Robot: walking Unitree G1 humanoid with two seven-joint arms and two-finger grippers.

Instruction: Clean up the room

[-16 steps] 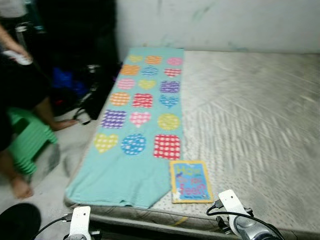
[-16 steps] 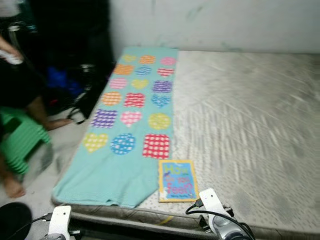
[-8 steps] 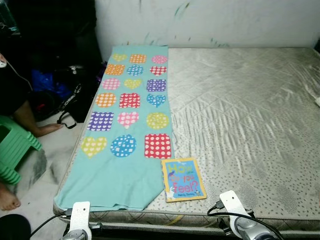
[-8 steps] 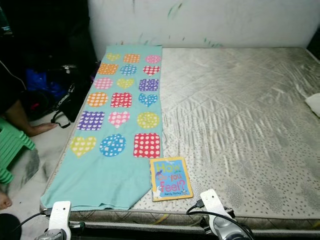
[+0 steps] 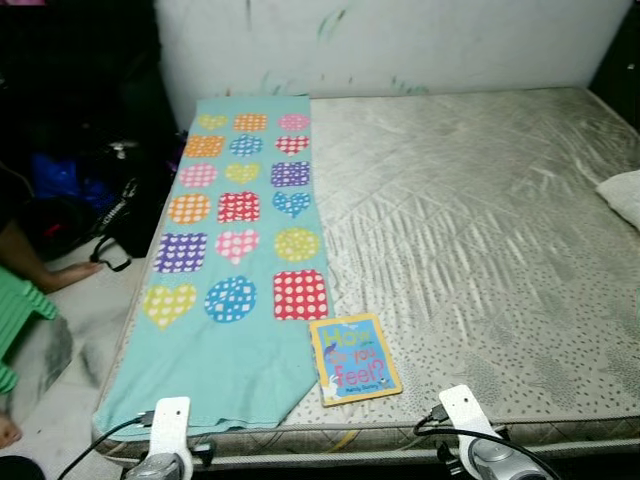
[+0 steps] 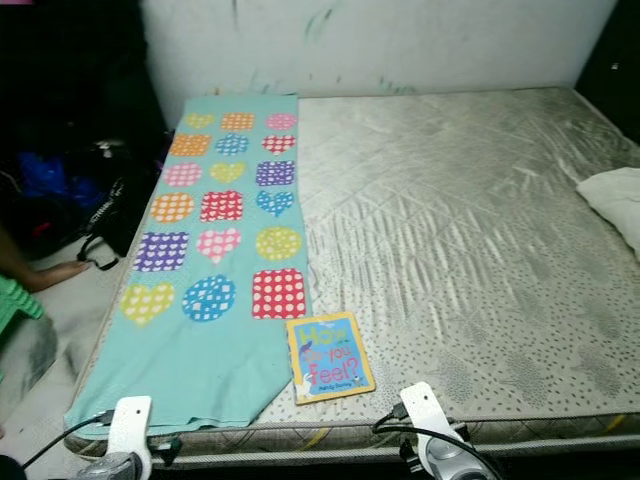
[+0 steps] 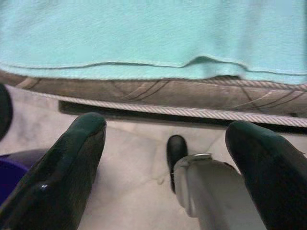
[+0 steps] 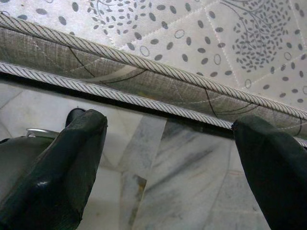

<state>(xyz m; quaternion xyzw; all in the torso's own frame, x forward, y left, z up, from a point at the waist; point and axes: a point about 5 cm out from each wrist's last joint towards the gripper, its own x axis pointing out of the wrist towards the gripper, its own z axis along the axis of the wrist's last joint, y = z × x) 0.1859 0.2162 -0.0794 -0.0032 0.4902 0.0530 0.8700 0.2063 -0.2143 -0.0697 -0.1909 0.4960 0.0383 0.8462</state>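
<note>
A teal cloth (image 5: 230,260) with coloured hearts, circles and squares lies along the left side of a bare grey mattress (image 5: 470,240). A small blue picture book (image 5: 354,358) with a yellow border rests near the mattress's front edge, just right of the cloth's corner. A white pillow corner (image 6: 612,200) lies at the right edge. Both arms hang low before the mattress edge. My left gripper (image 7: 168,167) is open over the floor below the cloth's hem (image 7: 144,62). My right gripper (image 8: 168,167) is open beside the mattress's piped edge (image 8: 158,91). Nothing sits between either pair of fingers.
A person's foot (image 5: 60,275) and a green stool (image 5: 15,310) are on the floor at the left, beside dark bags (image 5: 90,190). A white wall (image 5: 400,40) backs the mattress. Pale marble floor (image 8: 144,191) runs along the front edge.
The head camera has swung to the right, so the mattress, cloth and book shift left and the pillow comes into view. The blur has cleared. Nothing on the mattress moved.
</note>
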